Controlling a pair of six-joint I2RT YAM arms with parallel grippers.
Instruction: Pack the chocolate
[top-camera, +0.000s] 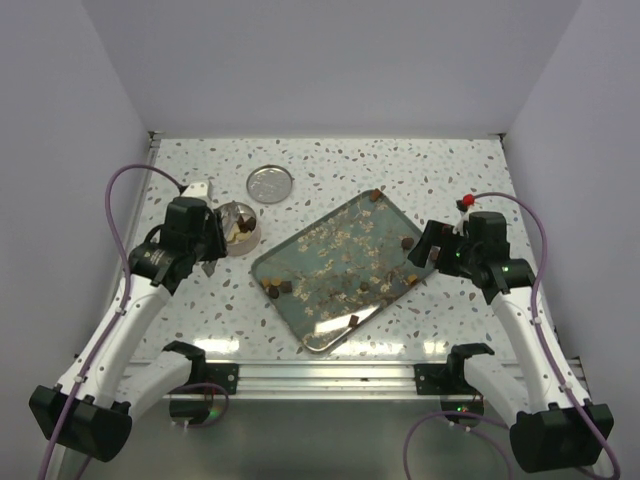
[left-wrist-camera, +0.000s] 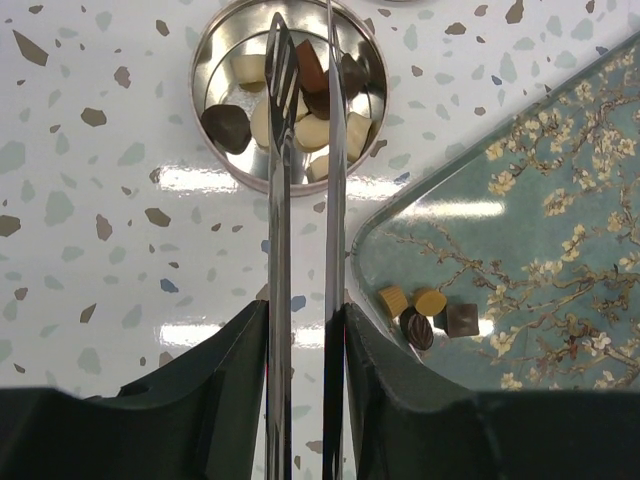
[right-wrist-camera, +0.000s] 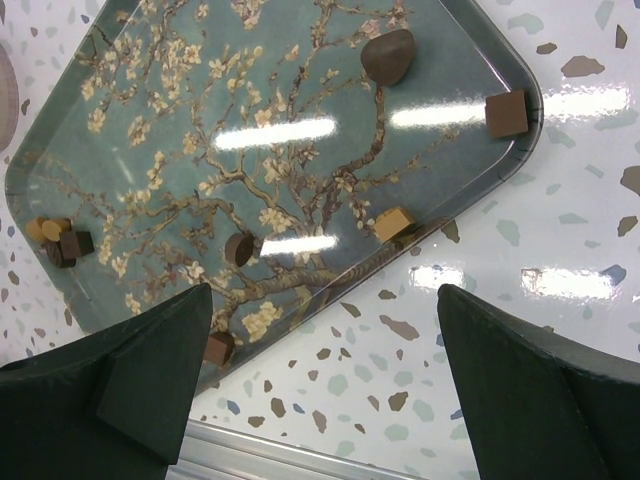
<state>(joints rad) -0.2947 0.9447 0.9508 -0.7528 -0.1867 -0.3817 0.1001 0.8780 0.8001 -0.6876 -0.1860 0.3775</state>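
My left gripper (left-wrist-camera: 305, 312) (top-camera: 207, 247) is shut on thin metal tweezers (left-wrist-camera: 278, 200). The tweezer tips reach over a small round tin (left-wrist-camera: 203, 40) (top-camera: 238, 228), with nothing between them. The tin holds several cream and dark chocolates (left-wrist-camera: 310, 132). More chocolate lies on the blossom-patterned tray (top-camera: 330, 250): a cluster at its left corner (left-wrist-camera: 428, 312) (top-camera: 275, 288), a dark heart (right-wrist-camera: 388, 55), a brown square (right-wrist-camera: 506, 113), a tan piece (right-wrist-camera: 394, 223), a round piece (right-wrist-camera: 239, 248). My right gripper (right-wrist-camera: 325, 300) (top-camera: 430, 250) is open and empty over the tray's right edge.
The tin's round lid (top-camera: 270, 184) lies on the speckled table behind the tin. A brown square (right-wrist-camera: 220, 347) sits at the tray's near rim. A metal rail (top-camera: 330, 375) runs along the table's near edge. White walls close the back and sides.
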